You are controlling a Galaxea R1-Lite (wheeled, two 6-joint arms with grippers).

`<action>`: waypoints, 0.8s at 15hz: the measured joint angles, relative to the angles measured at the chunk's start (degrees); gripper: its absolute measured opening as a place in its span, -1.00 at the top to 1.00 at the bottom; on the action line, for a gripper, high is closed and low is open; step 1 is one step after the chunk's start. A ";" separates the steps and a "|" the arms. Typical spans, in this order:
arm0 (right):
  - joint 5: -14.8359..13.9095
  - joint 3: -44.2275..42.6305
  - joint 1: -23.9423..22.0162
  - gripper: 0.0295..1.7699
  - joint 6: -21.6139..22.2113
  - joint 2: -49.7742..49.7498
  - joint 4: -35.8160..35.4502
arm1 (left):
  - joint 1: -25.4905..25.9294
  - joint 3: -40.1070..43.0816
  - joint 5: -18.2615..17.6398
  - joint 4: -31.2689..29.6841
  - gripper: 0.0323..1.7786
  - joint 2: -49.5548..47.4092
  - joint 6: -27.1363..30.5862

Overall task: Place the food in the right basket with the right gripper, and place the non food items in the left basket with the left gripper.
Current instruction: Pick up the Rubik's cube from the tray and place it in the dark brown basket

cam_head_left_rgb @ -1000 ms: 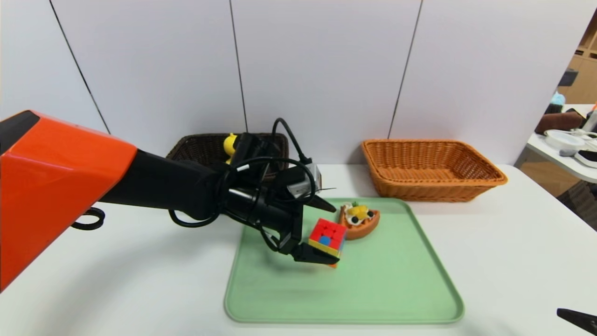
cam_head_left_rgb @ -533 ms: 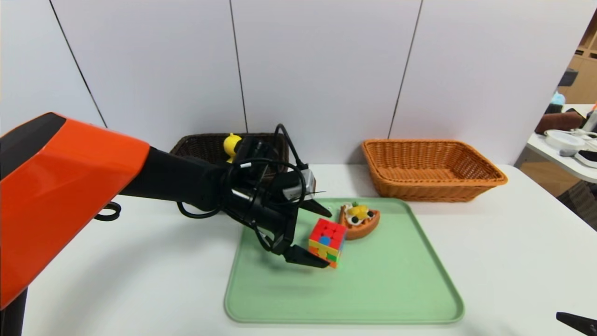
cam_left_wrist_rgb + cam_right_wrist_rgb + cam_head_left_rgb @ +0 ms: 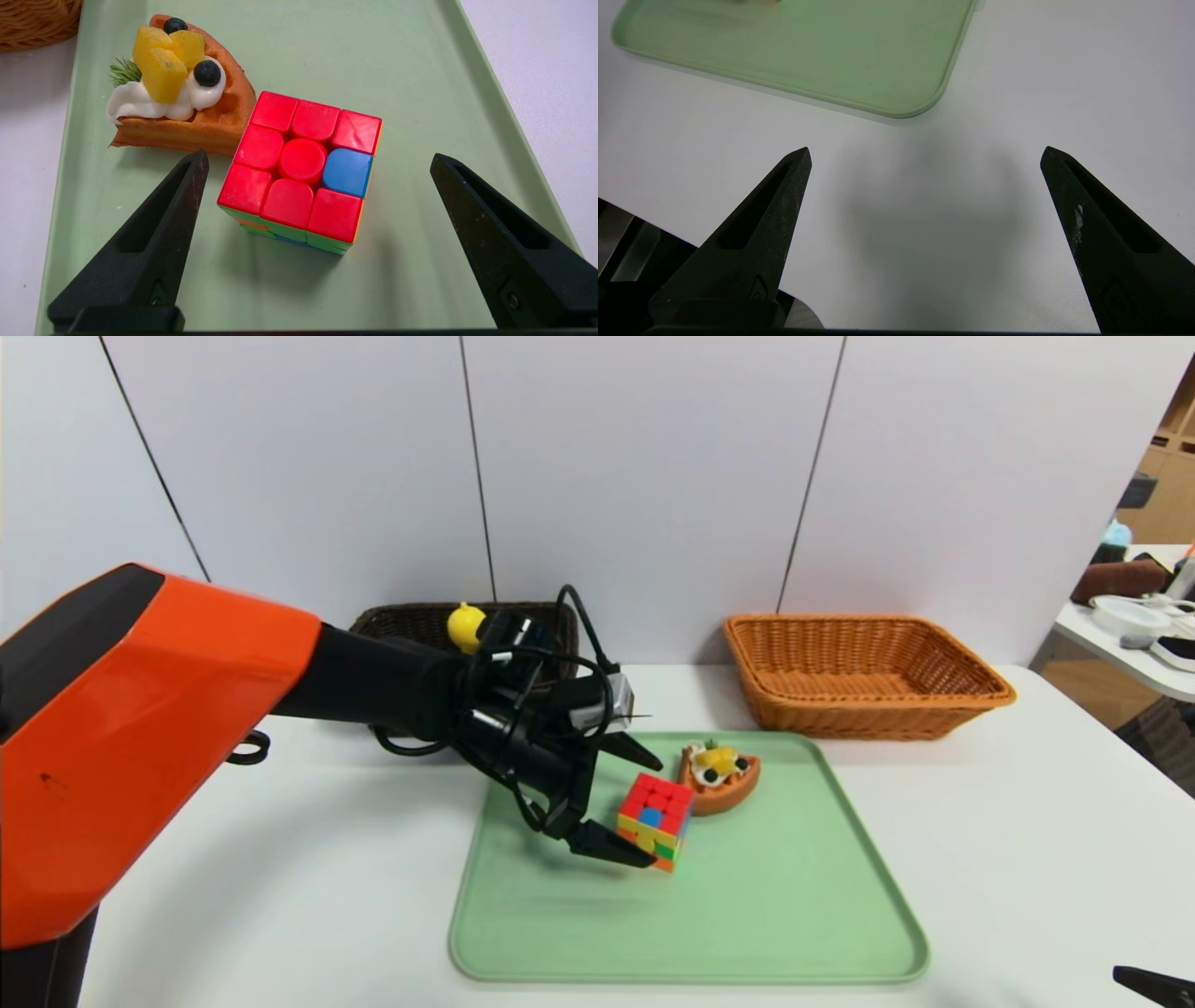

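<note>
The left claw (image 3: 317,158), fingers spread wide, is hovering astride the multicoloured red-topped plastic puzzle cube (image 3: 301,172), gripping nothing.

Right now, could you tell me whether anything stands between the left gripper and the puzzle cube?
Nothing visible does. The open left gripper straddles the puzzle cube on the green tray; the pastry touches the cube's far corner, beside one finger.

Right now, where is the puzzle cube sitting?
In the head view the puzzle cube sits on the green tray, left of its middle, just in front of the toy pastry, between the open fingers of the left tool.
</note>
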 joint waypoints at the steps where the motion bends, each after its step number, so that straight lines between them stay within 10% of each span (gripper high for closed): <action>1: -0.02 0.00 0.00 -0.92 0.00 -0.06 0.00 | 0.00 -0.46 -1.11 0.13 -0.90 0.38 0.15; 12: 0.06 0.37 0.00 -0.92 0.00 -0.13 -0.17 | -0.20 -1.67 -2.71 -0.52 -0.90 5.07 0.65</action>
